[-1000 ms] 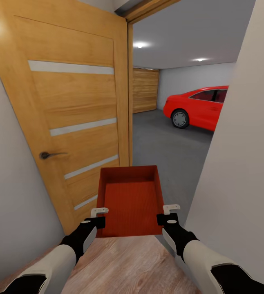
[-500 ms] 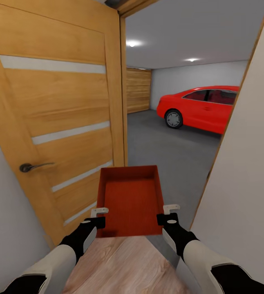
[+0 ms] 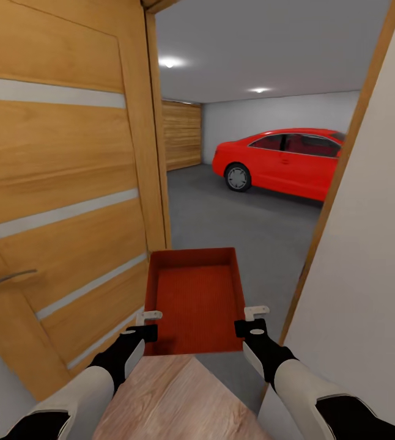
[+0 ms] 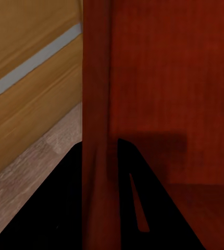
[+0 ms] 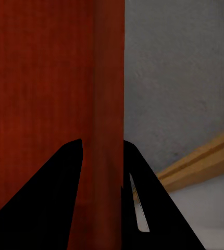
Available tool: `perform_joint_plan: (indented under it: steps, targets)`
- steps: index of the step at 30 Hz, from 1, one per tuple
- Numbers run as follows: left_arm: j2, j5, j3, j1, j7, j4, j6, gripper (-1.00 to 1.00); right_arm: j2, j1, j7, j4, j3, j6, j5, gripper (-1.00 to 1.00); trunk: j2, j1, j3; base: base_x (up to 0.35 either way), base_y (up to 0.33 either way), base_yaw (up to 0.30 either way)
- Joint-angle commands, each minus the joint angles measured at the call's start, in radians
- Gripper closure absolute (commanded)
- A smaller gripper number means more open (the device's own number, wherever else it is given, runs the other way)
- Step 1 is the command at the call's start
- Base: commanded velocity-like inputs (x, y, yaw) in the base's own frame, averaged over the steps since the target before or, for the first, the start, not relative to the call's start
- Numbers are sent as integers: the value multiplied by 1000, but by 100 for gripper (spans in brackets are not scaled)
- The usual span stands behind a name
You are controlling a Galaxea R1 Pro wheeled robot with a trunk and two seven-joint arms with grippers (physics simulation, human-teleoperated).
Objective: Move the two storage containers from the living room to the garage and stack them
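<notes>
Head view, step: carrying one container (image 3: pixel 192 302) through the doorway; garage (image 3: pixel 271 122) ahead, its grey floor (image 3: pixel 234 220) beginning just past the wood planks (image 3: pixel 161 397).
Head view, hold: left end effector (image 3: pixel 147 324) on the container's left wall, right end effector (image 3: pixel 254 319) on its right wall, both at the near end; container level, held off the ground between them.
Head view, surroundings: open door (image 3: pixel 63 183) close on the left, door frame (image 3: pixel 338 183) close on the right, red car (image 3: pixel 283 160) well ahead.
Head view, next move: likely roll straight in, keeping clear of door and frame, then lower the container onto the concrete short of the car.
Left wrist view: fingers (image 4: pixel 138 203) straddle the wall, clenched on it.
Right wrist view: fingers (image 5: pixel 135 198) likewise pinch the opposite wall; grey floor beyond.
</notes>
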Motion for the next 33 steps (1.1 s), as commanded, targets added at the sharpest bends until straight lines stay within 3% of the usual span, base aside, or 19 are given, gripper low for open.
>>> perform_joint_plan:
  steps: [1, 10, 27, 33]
  targets:
    - [37, 3, -18, 0, 3, -5, -20, 100, -9, -1, -3, 4, 8, 5, -16, 100, -2, 1, -2, 286, 100, -238]
    - [38, 5, -18, 0, 2, -5, -19, 100, -9, -1, -3, 4, 8, 5, -16, 100, -2, 1, -2, 285, 196, -224]
    - [36, 3, -18, 0, 2, -5, -20, 100, -9, -1, -3, 4, 8, 5, -16, 100, -2, 1, -2, 212, 183, -14]
    - [36, 3, -18, 0, 2, -5, -20, 100, -9, -1, -3, 4, 8, 5, -16, 100, -2, 1, -2, 155, 130, -156]
